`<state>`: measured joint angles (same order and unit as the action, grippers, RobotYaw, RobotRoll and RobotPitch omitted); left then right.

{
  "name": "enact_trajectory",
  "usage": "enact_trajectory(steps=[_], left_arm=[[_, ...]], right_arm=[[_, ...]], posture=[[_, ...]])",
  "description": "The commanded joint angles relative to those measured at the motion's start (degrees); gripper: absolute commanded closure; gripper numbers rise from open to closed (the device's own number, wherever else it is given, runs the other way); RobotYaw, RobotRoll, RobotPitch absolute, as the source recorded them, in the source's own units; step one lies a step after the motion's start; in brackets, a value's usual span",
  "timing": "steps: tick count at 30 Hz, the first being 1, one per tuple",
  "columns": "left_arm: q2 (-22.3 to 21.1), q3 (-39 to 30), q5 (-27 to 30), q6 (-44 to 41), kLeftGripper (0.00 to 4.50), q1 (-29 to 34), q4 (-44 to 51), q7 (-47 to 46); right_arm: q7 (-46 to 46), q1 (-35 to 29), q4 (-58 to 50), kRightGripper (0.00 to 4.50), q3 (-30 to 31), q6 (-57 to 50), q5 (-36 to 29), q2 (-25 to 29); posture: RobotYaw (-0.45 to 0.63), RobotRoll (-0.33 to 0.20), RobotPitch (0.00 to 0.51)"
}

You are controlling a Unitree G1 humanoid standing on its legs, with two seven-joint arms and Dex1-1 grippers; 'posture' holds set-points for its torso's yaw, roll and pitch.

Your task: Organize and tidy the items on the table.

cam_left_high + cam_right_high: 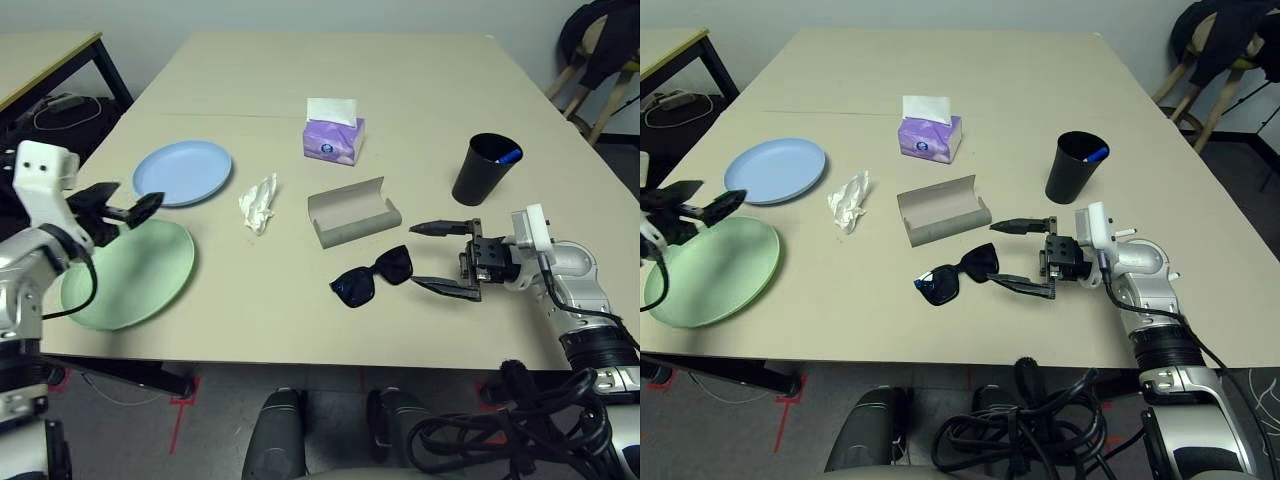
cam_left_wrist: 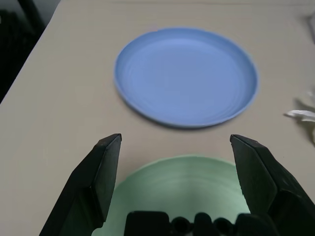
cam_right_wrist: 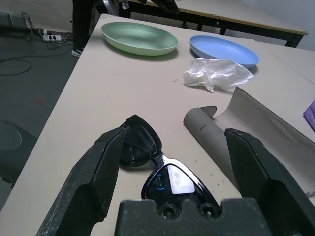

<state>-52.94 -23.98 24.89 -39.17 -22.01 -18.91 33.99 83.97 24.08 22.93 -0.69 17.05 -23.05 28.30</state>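
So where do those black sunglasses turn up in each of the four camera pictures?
Left eye view: the black sunglasses lie near the table's front edge, just below the open grey glasses case.
Right eye view: the same spot, beside the right gripper, whose jaws stand open.
Left wrist view: no sunglasses; it looks at the two plates.
Right wrist view: close up between the jaws.
Shared landmark: the grey case next to them.
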Motion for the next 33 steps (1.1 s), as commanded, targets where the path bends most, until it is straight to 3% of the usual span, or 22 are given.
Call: enact_trajectory(steps=[1, 11, 22, 25, 33], left_arm=[[-3.0, -1.2, -0.1, -3.7, 0.00, -0.6, -3.3, 1.2], [-5.4, -0.8, -2.5, -3.9, 0.00, 0.8, -14.0, 1.3], [-5.6, -0.3, -3.5, -4.4, 0.00, 6.0, -14.1, 4.9], [-5.6, -0.2, -3.6, -4.7, 0.62, 7.1, -13.7, 5.7], [-5.4, -0.9, -3.8, -4.9, 3.80, 8.1, -13.5, 6.0]], right_arm=[[-0.6, -0.7, -0.6, 0.04, 0.4, -0.3, 0.0, -0.1], [-1.7, -0.9, -1.1, 0.04, 0.8, -0.6, 0.3, -0.5], [-2.3, -0.6, -1.6, 0.04, 0.9, -0.7, 0.3, -0.4], [-2.5, -0.4, -1.6, 0.00, 0.8, -0.7, 0.3, -0.3], [-3.1, -0.3, -1.6, 0.00, 0.9, -0.6, 0.6, -0.3]], posture=[[0.15, 0.000, 0.089], [0.15, 0.000, 0.091], [0.15, 0.000, 0.087], [0.15, 0.000, 0.087], [0.15, 0.000, 0.086]])
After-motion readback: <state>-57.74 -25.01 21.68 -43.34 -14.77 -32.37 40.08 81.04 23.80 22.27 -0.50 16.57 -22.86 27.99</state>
